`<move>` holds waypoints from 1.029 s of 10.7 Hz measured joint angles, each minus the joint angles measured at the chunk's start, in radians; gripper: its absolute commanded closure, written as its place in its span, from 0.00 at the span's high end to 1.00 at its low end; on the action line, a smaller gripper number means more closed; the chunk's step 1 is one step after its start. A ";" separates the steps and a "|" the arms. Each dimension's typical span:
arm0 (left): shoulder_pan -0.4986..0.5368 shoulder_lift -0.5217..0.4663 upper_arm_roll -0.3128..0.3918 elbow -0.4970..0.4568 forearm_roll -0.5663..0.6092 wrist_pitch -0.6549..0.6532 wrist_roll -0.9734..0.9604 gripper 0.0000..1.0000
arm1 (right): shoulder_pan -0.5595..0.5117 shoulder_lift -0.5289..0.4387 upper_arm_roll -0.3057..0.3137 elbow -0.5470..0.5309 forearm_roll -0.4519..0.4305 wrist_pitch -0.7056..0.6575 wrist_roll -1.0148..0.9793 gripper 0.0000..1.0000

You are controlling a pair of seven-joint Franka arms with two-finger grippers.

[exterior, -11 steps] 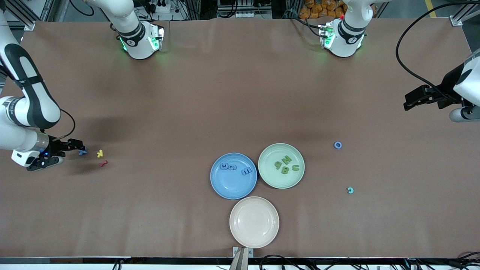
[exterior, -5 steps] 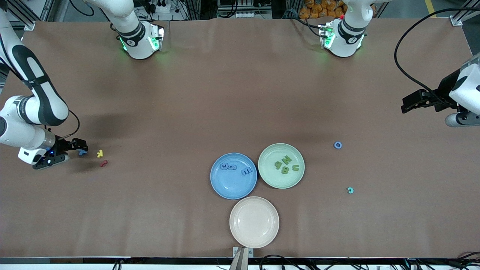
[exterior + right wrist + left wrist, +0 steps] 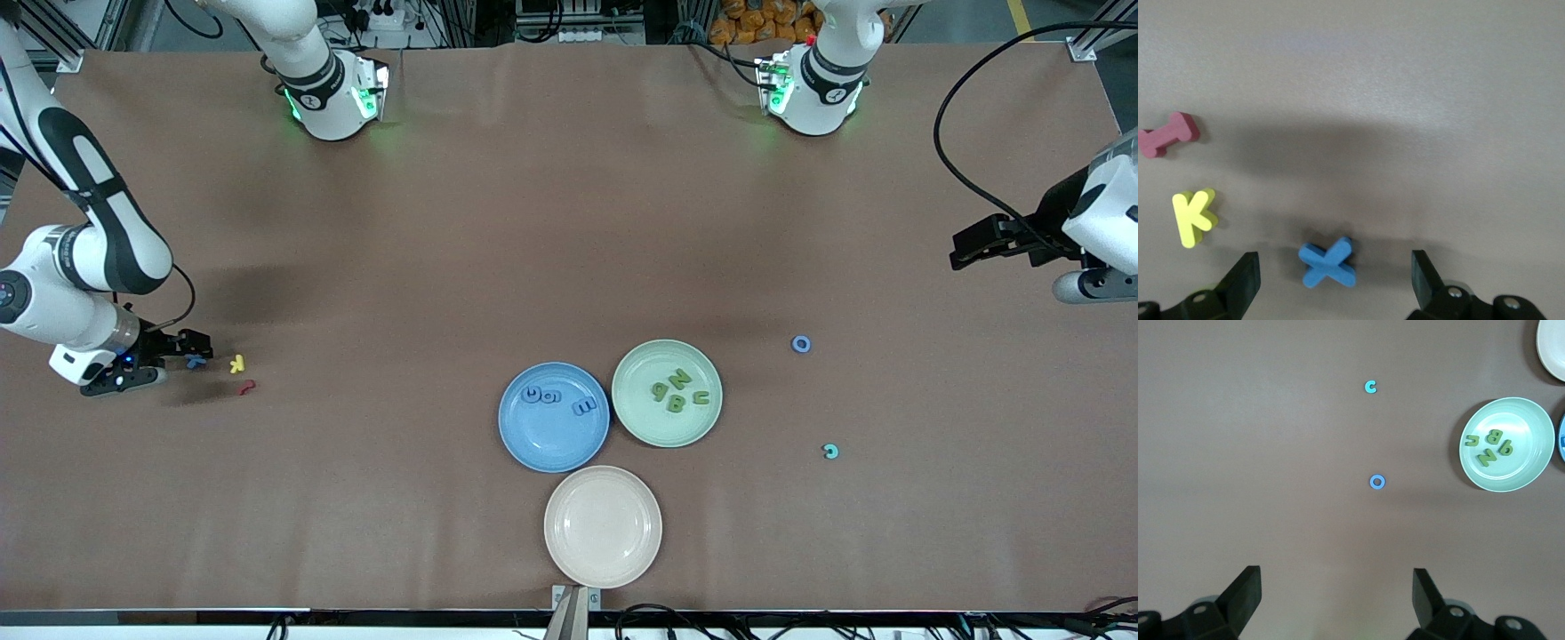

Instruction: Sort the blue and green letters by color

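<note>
My right gripper (image 3: 188, 348) is open, low over a blue X (image 3: 194, 361) at the right arm's end of the table. In the right wrist view the X (image 3: 1329, 263) lies on the table between the spread fingers (image 3: 1238, 280). Three blue letters (image 3: 542, 395) lie in the blue plate (image 3: 516, 440). Several green letters (image 3: 676, 391) lie in the green plate (image 3: 645, 428). A blue O (image 3: 801, 344) and a teal C (image 3: 830, 452) lie loose toward the left arm's end. My left gripper (image 3: 965, 244) is open and empty, high over that end; its view shows the O (image 3: 1378, 481) and the C (image 3: 1370, 387).
A yellow K (image 3: 236, 363) and a small red piece (image 3: 246, 387) lie just beside the blue X, toward the plates. An empty cream plate (image 3: 603, 526) sits nearer the front camera than the two other plates. The green plate (image 3: 1531, 463) shows in the left wrist view.
The right arm's wrist has swung slightly farther from the front camera while its open fingers stay at the blue X. The left gripper has drifted slightly. No letter has moved.
</note>
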 measured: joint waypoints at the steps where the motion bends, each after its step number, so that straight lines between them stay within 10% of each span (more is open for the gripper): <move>1: 0.000 0.000 0.000 0.000 0.000 0.000 0.000 1.00 | 0.000 0.000 -0.004 -0.021 0.000 0.038 0.003 1.00; 7: 0.003 0.001 0.002 0.000 0.000 0.000 0.000 1.00 | -0.001 0.000 -0.013 -0.040 -0.001 0.058 0.007 1.00; 8: 0.003 0.001 0.002 0.000 0.000 0.000 0.000 1.00 | -0.001 0.000 -0.013 -0.040 -0.001 0.058 0.007 0.90; 10: 0.003 0.003 0.002 0.000 0.000 0.001 0.000 1.00 | -0.001 0.000 -0.013 -0.040 -0.001 0.057 0.008 0.11; 11: 0.004 0.004 0.002 0.000 0.000 0.002 0.001 1.00 | -0.001 0.000 -0.013 -0.040 -0.001 0.057 0.008 0.00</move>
